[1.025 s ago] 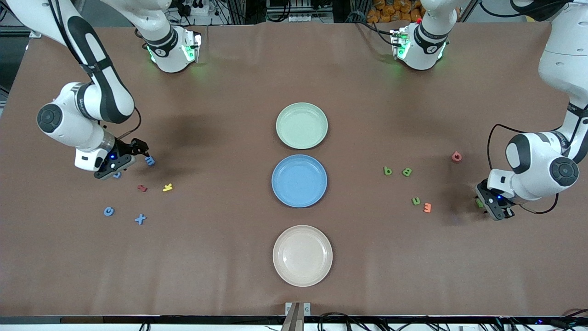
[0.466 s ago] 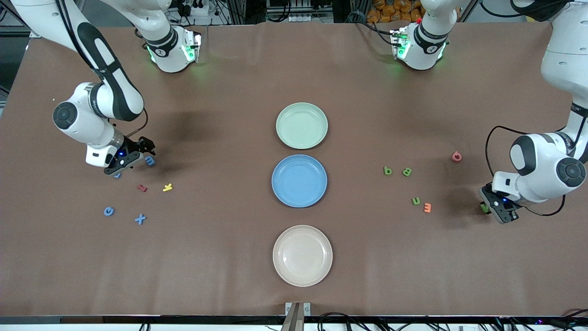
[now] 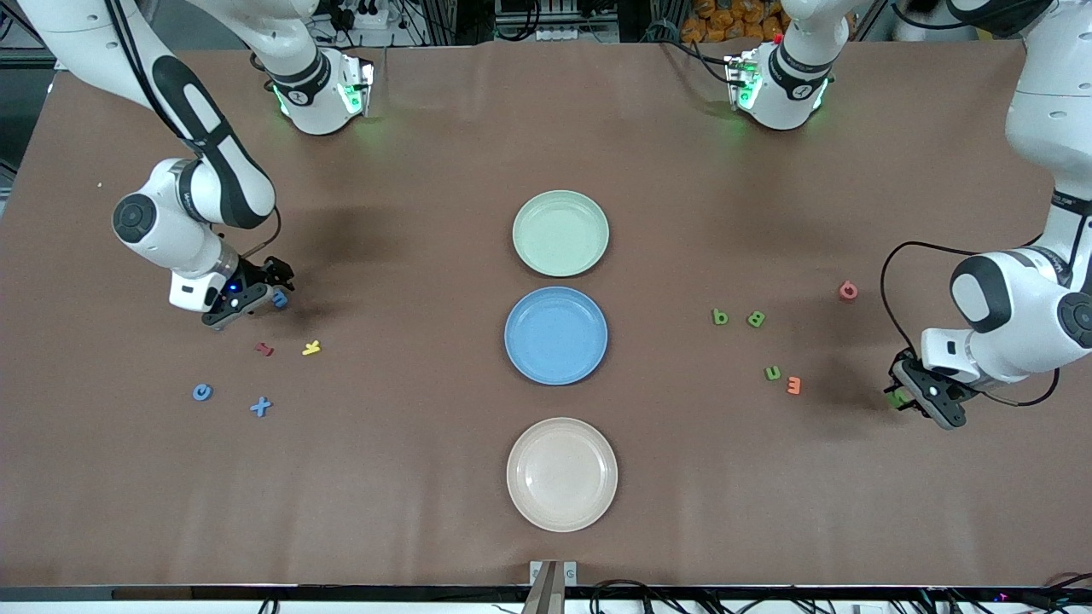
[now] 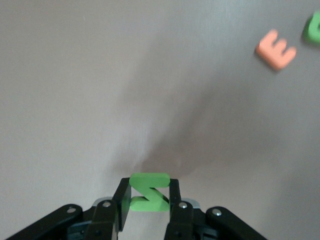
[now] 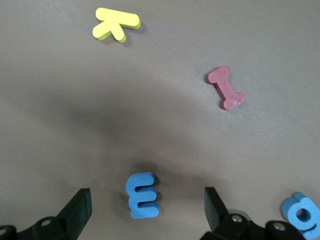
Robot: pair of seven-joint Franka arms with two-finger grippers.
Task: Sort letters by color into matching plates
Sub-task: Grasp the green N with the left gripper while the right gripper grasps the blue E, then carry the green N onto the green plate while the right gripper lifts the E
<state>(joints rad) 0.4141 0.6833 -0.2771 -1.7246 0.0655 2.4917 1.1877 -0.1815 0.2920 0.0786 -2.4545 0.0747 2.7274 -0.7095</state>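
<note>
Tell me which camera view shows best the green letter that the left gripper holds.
The left wrist view shows it best: the green Z sits plainly between the fingers of the left gripper. The front view shows only a small green spot at that gripper. The right wrist view does not show it.

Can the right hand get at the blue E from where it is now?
Probably yes. The right hand hangs open over the blue E, which lies flat between its fingers with bare table around it. The blue g sits outside one finger, apart from the E.
</note>
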